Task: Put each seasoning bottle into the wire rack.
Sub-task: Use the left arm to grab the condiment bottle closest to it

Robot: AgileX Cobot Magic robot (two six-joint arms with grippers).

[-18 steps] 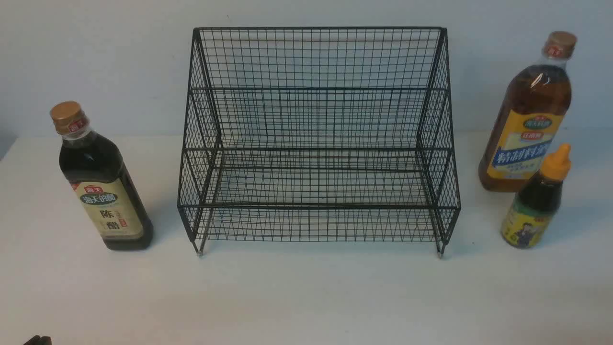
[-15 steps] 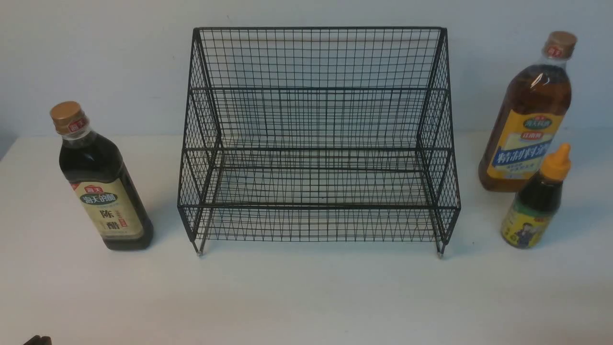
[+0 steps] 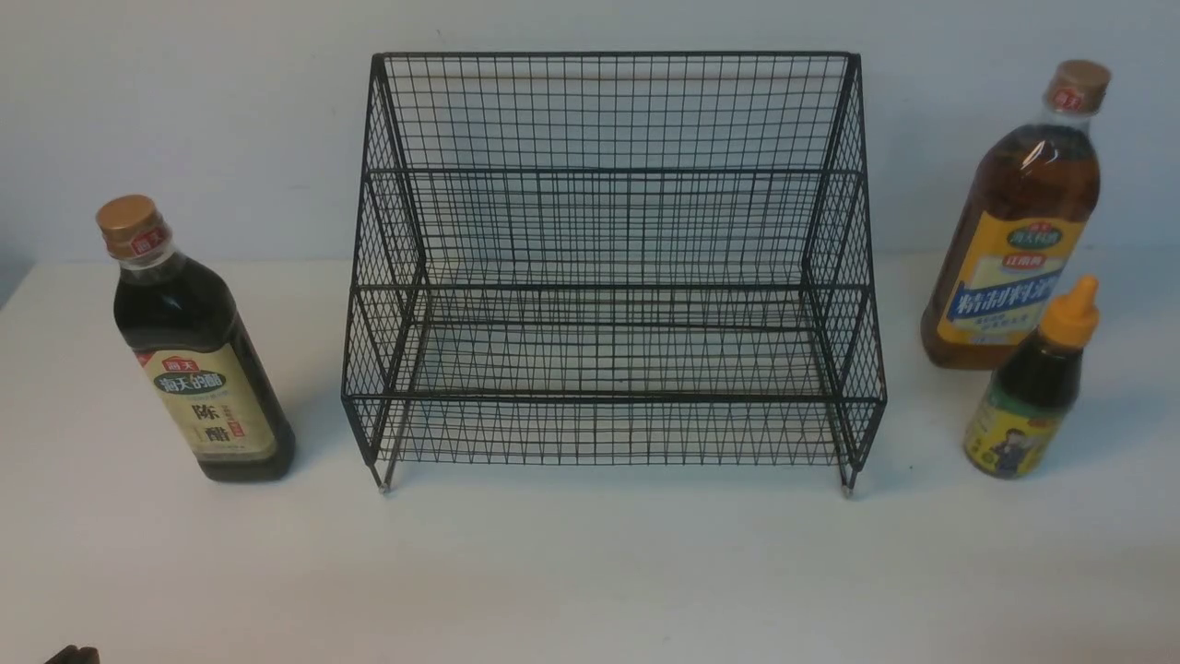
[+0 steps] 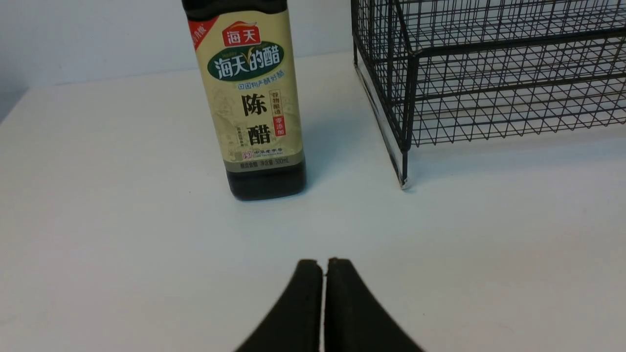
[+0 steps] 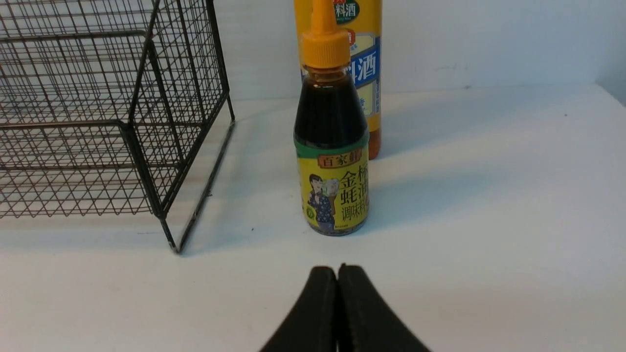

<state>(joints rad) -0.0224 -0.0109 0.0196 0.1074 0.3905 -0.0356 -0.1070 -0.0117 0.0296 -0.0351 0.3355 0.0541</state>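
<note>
The black wire rack stands mid-table against the wall, both tiers bare. Left of it stands the dark vinegar bottle with tan cap and cream label. Right of the rack stands the taller amber bottle, with the small orange-nozzle squeeze bottle in front of it. My left gripper is shut on nothing, low over the table, short of the vinegar bottle and the rack's corner. My right gripper is shut and holds nothing, a short way before the squeeze bottle; the amber bottle stands behind it.
The white table runs back to a pale wall. A dark bit of the left arm shows at the front view's bottom-left corner. The rack's small feet rest on the table.
</note>
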